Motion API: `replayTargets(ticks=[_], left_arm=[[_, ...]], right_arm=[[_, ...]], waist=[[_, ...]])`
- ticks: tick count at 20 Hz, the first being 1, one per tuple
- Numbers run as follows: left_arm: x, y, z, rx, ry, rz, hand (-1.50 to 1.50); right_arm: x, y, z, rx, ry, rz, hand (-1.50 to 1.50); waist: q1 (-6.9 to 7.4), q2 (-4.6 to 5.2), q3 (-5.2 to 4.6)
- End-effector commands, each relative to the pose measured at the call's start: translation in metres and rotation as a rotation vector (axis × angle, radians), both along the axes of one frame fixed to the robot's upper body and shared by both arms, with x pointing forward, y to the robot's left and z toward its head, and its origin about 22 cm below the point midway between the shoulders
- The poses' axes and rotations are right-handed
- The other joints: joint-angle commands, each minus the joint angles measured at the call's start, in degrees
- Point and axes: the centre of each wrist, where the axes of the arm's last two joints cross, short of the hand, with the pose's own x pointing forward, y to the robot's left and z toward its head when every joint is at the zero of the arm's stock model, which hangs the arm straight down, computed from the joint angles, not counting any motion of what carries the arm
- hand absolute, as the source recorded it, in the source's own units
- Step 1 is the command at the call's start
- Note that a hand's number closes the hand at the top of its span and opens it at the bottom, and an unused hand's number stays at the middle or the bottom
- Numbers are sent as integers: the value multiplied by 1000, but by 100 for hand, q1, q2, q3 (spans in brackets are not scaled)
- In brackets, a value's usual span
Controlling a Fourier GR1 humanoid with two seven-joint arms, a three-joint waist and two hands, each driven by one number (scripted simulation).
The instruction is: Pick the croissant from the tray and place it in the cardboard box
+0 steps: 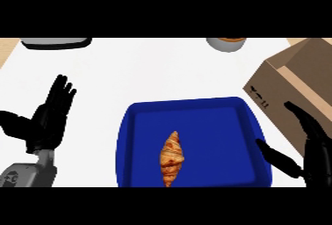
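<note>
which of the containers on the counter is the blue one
The tray in front of the robot, between its hands, is the blue one, and the croissant lies in it. The cardboard box at the right is brown.

White counter top (162, 70) fills most of the view, plain and matte, evenly lit, no hard shadows. Tan wood-coloured strip (6, 50) shows at the far left edge, beyond the counter's border; another tan patch at the top right corner. At the top edge left, a grey shallow container with a dark rim (55, 42), cut off by the frame. At the top edge right of centre, a grey round bowl (227, 44) with something brown-orange inside, also cut off. No walls or windows visible.
</note>
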Motion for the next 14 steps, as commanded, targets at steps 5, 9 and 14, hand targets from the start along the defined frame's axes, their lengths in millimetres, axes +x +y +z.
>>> replayTargets(ticks=[5,9,14], left_arm=[[-4,-8,4,6,-3,-33,0],[-3,-17,8,-1,-9,-64,0],[-2,-12,0,-18,0,-48,0]], right_arm=[[-47,41,7,-189,463,54,-150],[-52,68,44,-204,582,16,-150],[-58,119,78,-138,595,32,-150]], waist=[[258,60,-22],[370,88,-8],[436,119,14]])
